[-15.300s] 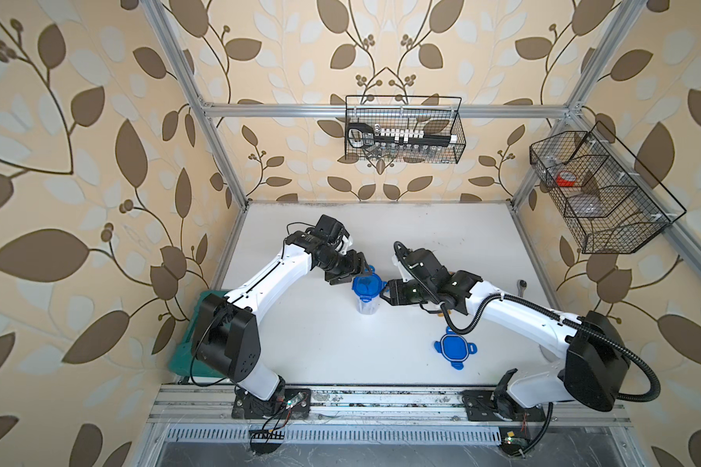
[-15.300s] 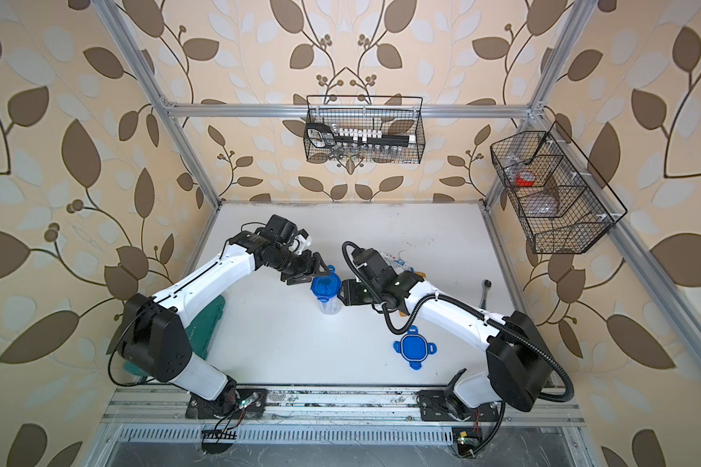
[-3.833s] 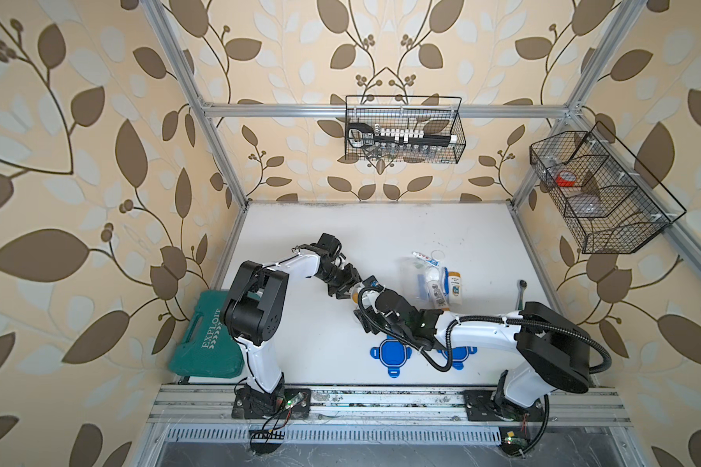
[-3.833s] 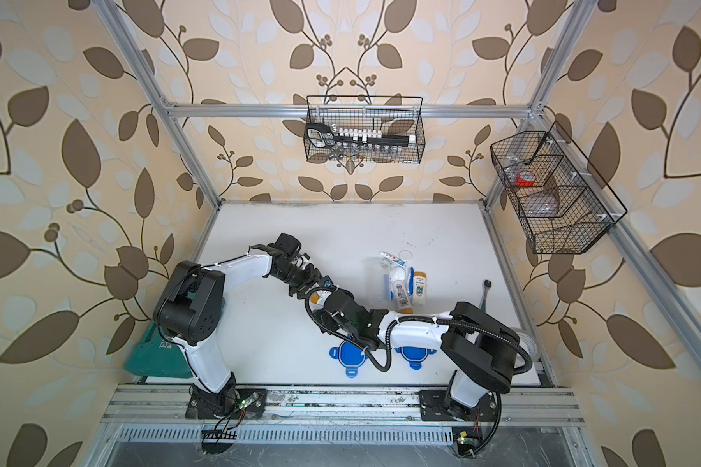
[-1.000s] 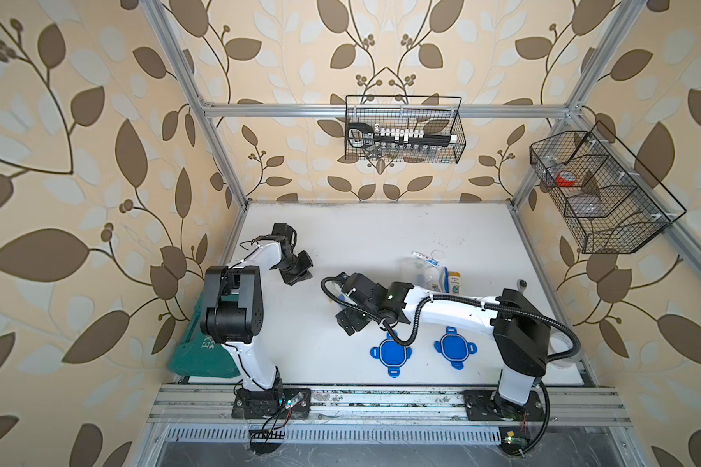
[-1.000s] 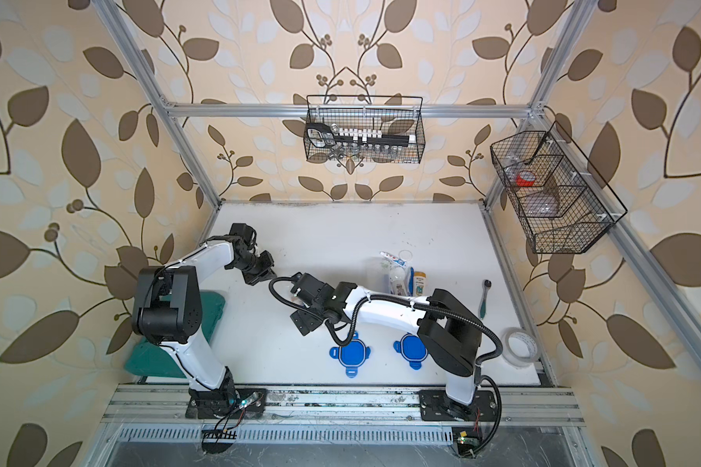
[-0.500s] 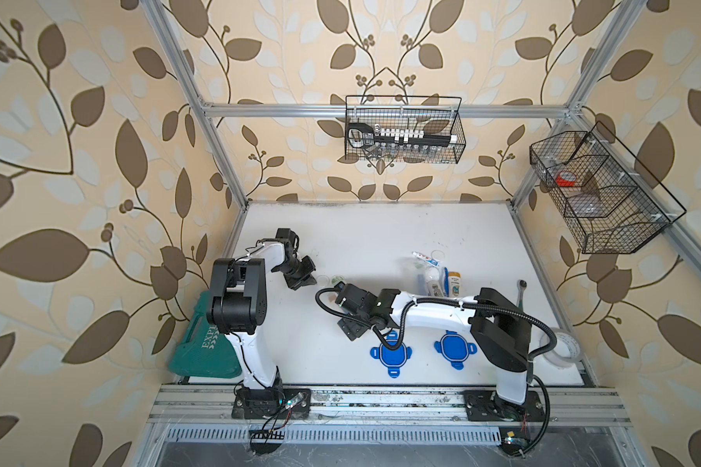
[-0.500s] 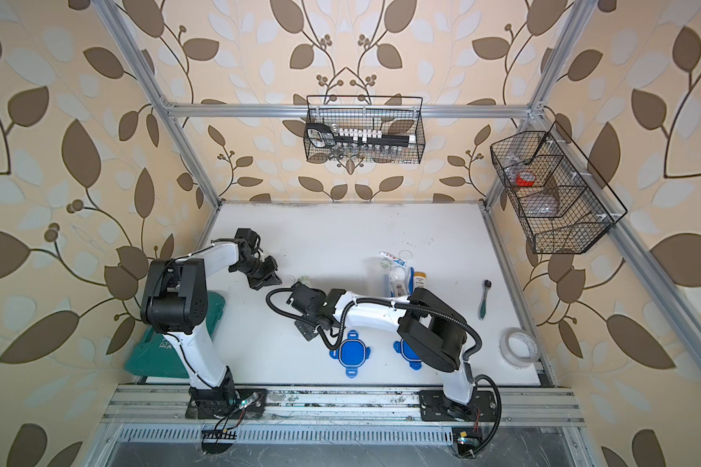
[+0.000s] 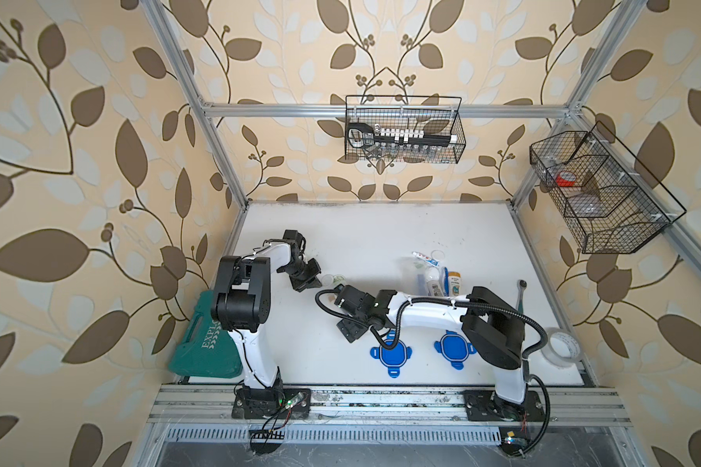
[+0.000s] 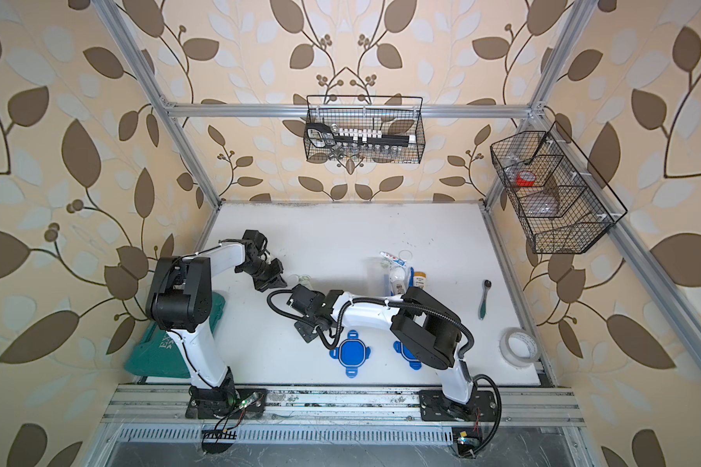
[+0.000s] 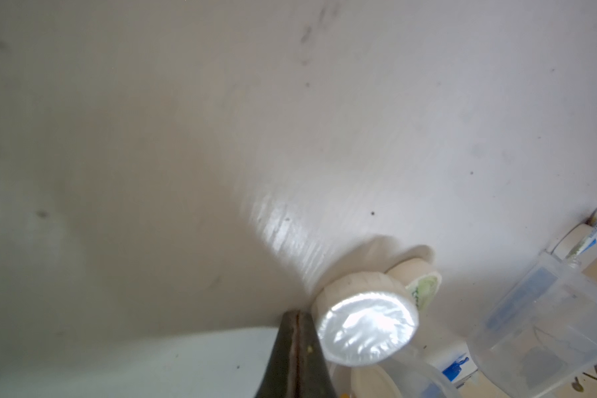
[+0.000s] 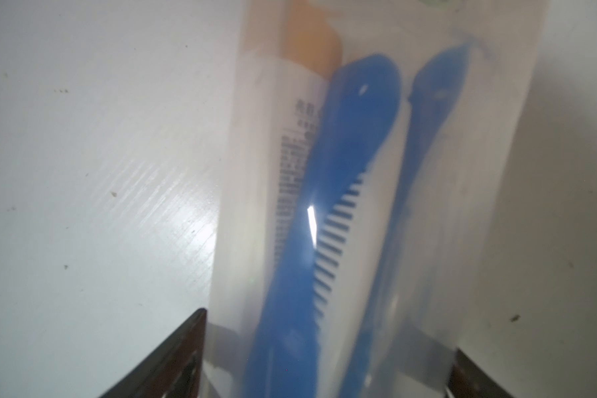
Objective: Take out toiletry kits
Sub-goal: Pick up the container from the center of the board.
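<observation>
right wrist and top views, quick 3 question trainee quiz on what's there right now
1. True or false: the left gripper is open.
2. How many blue lids lie on the table? A one, B two, C three.
3. In the right wrist view, what shows inside the clear jar between the right gripper fingers?

Key
1. False: its fingers are pressed together.
2. B.
3. A blue comb and an orange-capped white bottle.
</observation>
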Available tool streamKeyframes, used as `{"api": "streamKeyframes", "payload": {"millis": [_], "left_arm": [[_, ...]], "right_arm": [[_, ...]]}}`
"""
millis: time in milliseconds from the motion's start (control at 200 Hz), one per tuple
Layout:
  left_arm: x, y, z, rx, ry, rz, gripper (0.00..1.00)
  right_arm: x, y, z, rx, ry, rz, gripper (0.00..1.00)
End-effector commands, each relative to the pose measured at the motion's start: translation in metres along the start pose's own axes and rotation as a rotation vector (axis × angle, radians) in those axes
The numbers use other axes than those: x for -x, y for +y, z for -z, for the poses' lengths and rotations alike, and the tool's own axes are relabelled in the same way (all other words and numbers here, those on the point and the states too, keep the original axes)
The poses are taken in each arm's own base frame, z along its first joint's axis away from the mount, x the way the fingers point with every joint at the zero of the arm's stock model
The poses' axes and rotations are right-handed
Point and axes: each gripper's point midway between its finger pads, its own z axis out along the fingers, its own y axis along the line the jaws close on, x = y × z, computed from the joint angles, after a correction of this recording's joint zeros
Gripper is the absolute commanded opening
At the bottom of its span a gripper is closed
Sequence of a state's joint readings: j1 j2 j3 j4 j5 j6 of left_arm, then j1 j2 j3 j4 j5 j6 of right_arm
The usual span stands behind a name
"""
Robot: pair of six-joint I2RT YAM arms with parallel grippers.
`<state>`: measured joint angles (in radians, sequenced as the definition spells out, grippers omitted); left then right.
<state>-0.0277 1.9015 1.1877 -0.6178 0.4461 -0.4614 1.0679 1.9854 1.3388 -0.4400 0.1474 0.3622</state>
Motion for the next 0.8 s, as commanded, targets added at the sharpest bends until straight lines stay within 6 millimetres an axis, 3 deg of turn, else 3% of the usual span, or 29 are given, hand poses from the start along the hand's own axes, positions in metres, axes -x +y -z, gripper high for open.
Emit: {"api": "streamKeyframes", "payload": {"millis": [0,510,800], "left_arm": [[-0.003,-0.008,0.003,-0.015,0.014,-0.036,0.0],[-0.003,-0.013,0.006,-0.027,0.01,-0.056,0.0],[-0.003,-0.012,0.004,-0.023,0.018,-0.052,0.0]], "right_arm": [[-0.005,0.002,-0.002,0.053,0.014,-0.044,0.85],[0.0,-0.01,0.007,0.129,-0.001,-0.16,0.74],[0.001,-0.007,0.02,0.153,0.019,-0.169,0.64]]}}
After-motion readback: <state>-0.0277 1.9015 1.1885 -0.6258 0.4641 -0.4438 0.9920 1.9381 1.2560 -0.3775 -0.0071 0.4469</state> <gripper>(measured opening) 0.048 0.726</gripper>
